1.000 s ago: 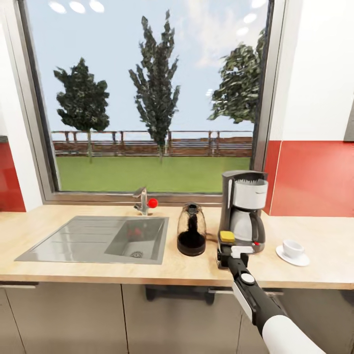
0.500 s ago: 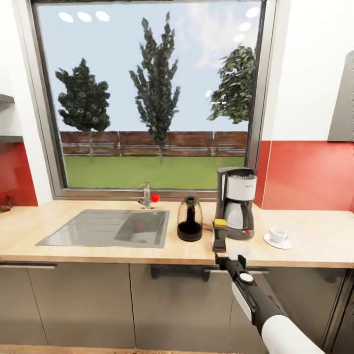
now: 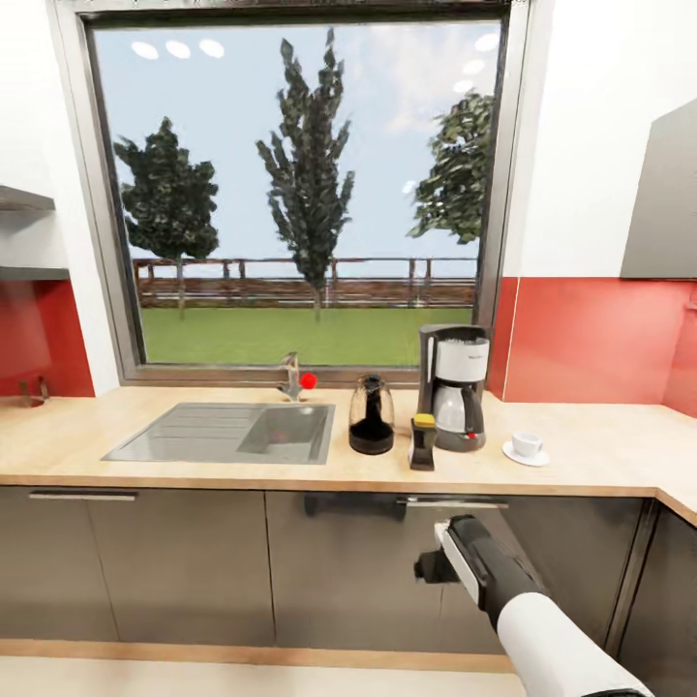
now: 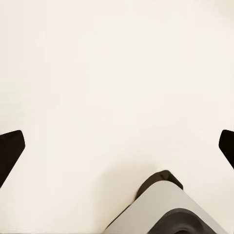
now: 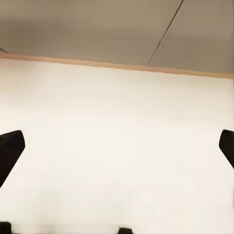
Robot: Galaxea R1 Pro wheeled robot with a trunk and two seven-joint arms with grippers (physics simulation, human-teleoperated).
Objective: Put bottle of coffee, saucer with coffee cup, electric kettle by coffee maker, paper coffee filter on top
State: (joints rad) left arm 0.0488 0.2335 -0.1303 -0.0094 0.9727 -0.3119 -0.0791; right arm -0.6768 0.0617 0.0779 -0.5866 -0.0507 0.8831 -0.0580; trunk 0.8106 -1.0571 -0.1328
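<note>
- Right gripper (image 5: pixel 117 146): in its wrist view the two dark fingertips (image 5: pixel 10 151) sit at opposite edges of the picture, spread wide with nothing between them; beyond them lie pale floor and the foot of the grey cabinet fronts (image 5: pixel 97 29); in the head view the right arm (image 3: pixel 503 581) hangs low in front of the cabinets, below the worktop edge.
- Left gripper (image 4: pixel 117 151): fingertips likewise far apart and empty, over pale floor; a grey part of the robot (image 4: pixel 170 209) shows near them.
- The kitchen countertop (image 3: pixel 600 455) runs left to right under the window (image 3: pixel 300 194); bare wood lies right of the saucer (image 3: pixel 526 455) and along the near edge.
- The coffee maker (image 3: pixel 453 387) stands upright near the far wall; the electric kettle (image 3: pixel 372 416) stands just left of it, beside the sink (image 3: pixel 194 436).
- The bottle of coffee (image 3: pixel 423 442) stands upright, cap up, near the front left of the coffee maker.
- The coffee cup (image 3: pixel 527 443) sits on the saucer, right of the machine.
</note>
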